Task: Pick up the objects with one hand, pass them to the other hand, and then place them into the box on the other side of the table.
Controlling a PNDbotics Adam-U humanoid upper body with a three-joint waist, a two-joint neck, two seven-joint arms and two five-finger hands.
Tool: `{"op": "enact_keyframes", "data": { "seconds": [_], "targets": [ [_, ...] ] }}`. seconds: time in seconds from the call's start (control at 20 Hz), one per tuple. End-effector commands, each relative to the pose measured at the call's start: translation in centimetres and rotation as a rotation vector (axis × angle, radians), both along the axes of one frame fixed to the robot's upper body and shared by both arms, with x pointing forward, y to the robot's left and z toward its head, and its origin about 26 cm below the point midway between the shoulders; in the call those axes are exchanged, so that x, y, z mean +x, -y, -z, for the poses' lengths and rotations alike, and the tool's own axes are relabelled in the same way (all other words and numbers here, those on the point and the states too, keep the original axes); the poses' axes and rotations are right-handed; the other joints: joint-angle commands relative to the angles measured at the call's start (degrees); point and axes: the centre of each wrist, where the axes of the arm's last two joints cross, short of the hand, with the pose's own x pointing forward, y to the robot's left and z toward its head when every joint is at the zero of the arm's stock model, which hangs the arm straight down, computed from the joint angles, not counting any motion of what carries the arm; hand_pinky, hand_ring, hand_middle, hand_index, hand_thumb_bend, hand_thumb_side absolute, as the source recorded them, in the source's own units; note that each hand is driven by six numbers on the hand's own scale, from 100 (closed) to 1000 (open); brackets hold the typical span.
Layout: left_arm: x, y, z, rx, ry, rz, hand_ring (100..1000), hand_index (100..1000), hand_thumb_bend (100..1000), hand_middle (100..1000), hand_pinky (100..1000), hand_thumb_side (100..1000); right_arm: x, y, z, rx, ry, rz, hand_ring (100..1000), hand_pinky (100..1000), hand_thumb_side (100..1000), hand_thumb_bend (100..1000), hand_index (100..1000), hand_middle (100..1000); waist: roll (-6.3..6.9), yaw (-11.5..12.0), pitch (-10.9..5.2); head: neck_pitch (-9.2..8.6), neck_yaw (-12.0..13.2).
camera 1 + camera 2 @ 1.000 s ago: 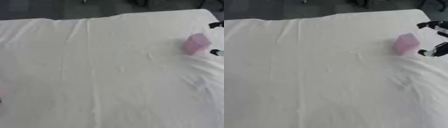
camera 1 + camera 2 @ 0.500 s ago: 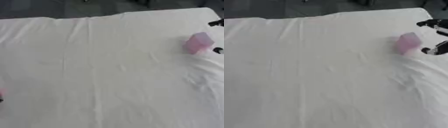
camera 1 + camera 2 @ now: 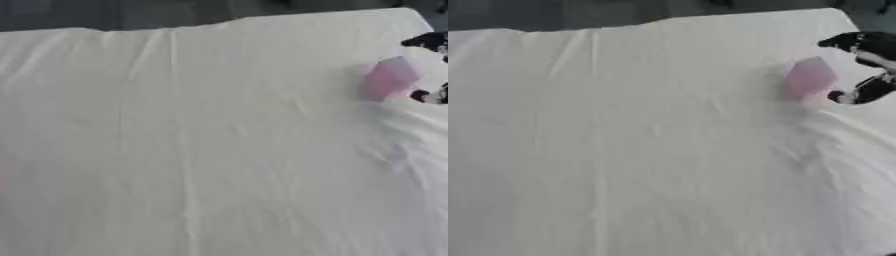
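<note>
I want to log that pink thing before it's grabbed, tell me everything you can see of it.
The pink block is a small, pale pink, boxy thing with soft-looking faces; its material cannot be told. It stands slightly tilted on the white cloth, near the table's far right corner. The right hand is beside it, one black fingertip above its right side and one low by its base, spread apart. Whether they touch it cannot be told. Nothing else is near.
</note>
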Motion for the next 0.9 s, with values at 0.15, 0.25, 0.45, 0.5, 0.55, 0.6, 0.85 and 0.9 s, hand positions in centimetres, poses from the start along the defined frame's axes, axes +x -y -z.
{"op": "enact_keyframes", "data": {
  "seconds": [0.15,0.25,0.45,0.5,0.55,0.6,0.85,0.9],
  "targets": [
    [-0.6,-0.9,-1.6,0.026,0.042,-0.024,744,740,172,736,873,702,-0.3,0.0,-2.1,-0.067,0.034,0.01,979,991,238,421,1000,922,0.03,0.4,-0.85,-1.57,-0.8],
    [-0.6,-0.9,-1.6,0.027,0.042,-0.024,744,740,174,736,873,700,-0.3,0.1,-2.0,-0.078,0.033,0.021,979,990,241,422,1000,922,0.12,0.6,-0.64,-2.0,-0.8],
    [-0.7,-1.0,-1.4,0.028,0.04,-0.027,745,740,176,736,872,700,-0.4,0.5,-1.9,-0.084,0.041,0.046,978,991,262,424,1000,922,0.39,0.9,-0.09,-2.83,-0.9],
    [-0.7,-1.0,-1.4,0.029,0.04,-0.026,745,740,176,736,871,699,-0.4,0.6,-1.8,-0.086,0.042,0.053,977,991,263,425,1000,922,0.47,0.9,0.04,-2.92,-0.9],
    [-0.7,-1.0,-1.4,0.029,0.041,-0.026,746,740,177,736,871,699,-0.4,0.8,-1.8,-0.088,0.044,0.061,977,991,271,426,1000,922,0.55,0.9,0.19,-2.96,-1.0],
    [-0.6,-0.9,-1.4,0.028,0.041,-0.025,746,740,177,736,871,699,-0.4,0.9,-1.7,-0.09,0.044,0.068,976,991,278,426,1000,923,0.62,0.9,0.33,-2.98,-1.0],
    [-0.6,-0.9,-1.3,0.029,0.041,-0.026,746,740,144,736,870,706,-0.6,1.5,-1.5,-0.103,0.055,0.105,975,991,315,431,1000,923,0.84,1.0,0.83,-3.13,-1.0],
    [-0.6,-0.9,-1.3,0.03,0.04,-0.026,747,740,141,736,870,706,-0.6,1.6,-1.5,-0.102,0.059,0.113,974,990,323,431,1000,923,0.87,1.1,0.89,-3.15,-1.1]
  ]
}}
